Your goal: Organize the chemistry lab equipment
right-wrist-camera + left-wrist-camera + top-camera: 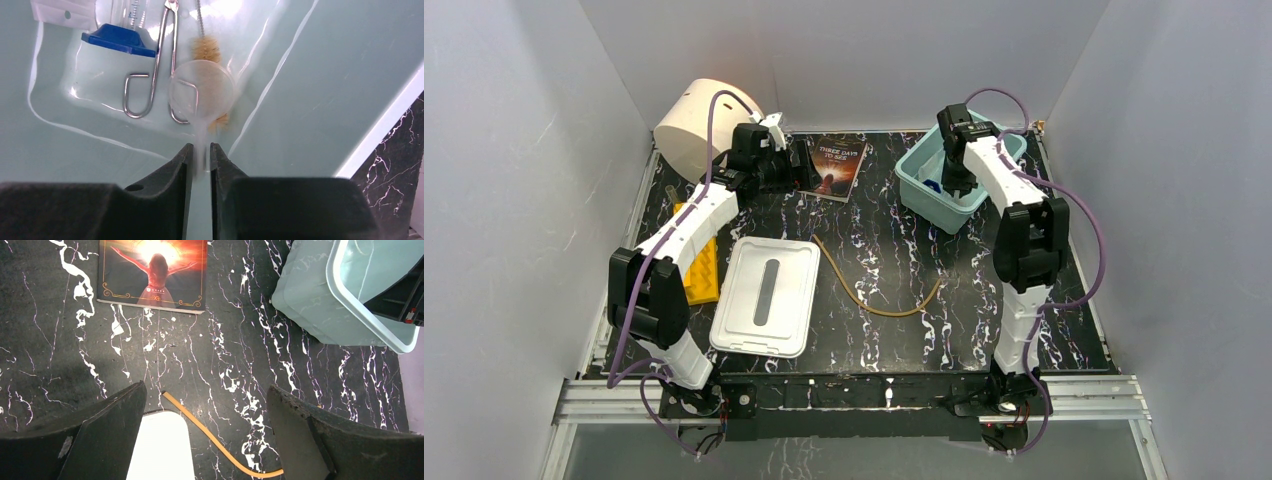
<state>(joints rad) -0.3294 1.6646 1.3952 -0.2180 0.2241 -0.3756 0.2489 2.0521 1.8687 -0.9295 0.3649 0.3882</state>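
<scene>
My right gripper (201, 152) pinches the clear funnel inside the teal bin (325, 75), beside metal tongs (160, 65), brown brush (205, 50) and blue-ended tube (117, 40). My left gripper (207, 387) hangs spread above the tan tubing (215, 440), near a book (836, 165) titled "THREE DAYS TO SEE".

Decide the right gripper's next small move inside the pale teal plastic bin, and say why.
Probably open the right gripper slightly to release the small clear funnel. Its fingers pinch the funnel's narrow stem inside the pale teal plastic bin, above the metal tongs and brown bristle brush lying there, so it looks ready to set down.
</scene>
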